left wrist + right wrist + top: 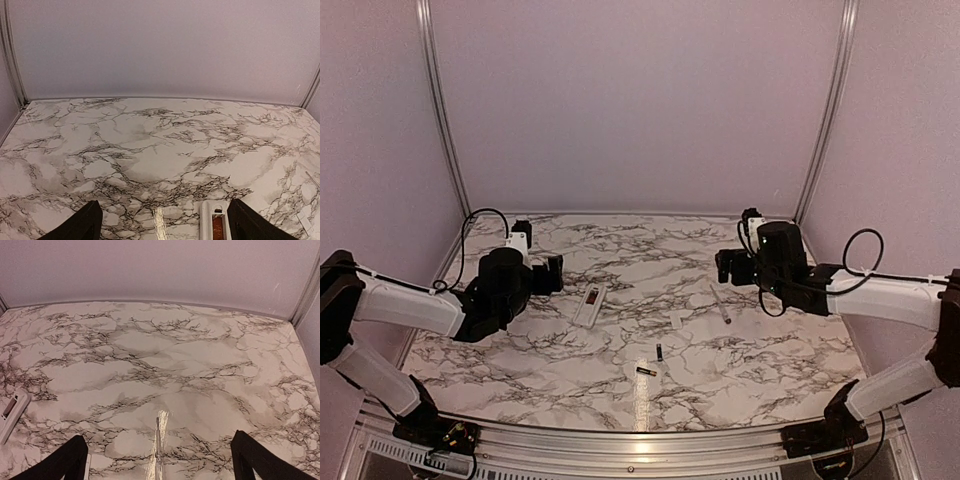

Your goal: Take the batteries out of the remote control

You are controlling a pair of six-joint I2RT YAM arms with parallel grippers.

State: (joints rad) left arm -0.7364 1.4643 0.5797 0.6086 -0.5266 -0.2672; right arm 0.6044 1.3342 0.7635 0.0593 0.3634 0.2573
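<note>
The batteries [659, 351] lie on the table [620, 250], right of the remote control [590, 303].

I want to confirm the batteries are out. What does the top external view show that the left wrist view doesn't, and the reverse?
Only the top external view shows the two batteries, lying on the table apart from the remote control. It also shows the thin rod and the right hand. Only the left wrist view shows how wide the left hand stands open, with the remote's reddish-brown recess close up. Both show the remote control and the marble table.
</note>
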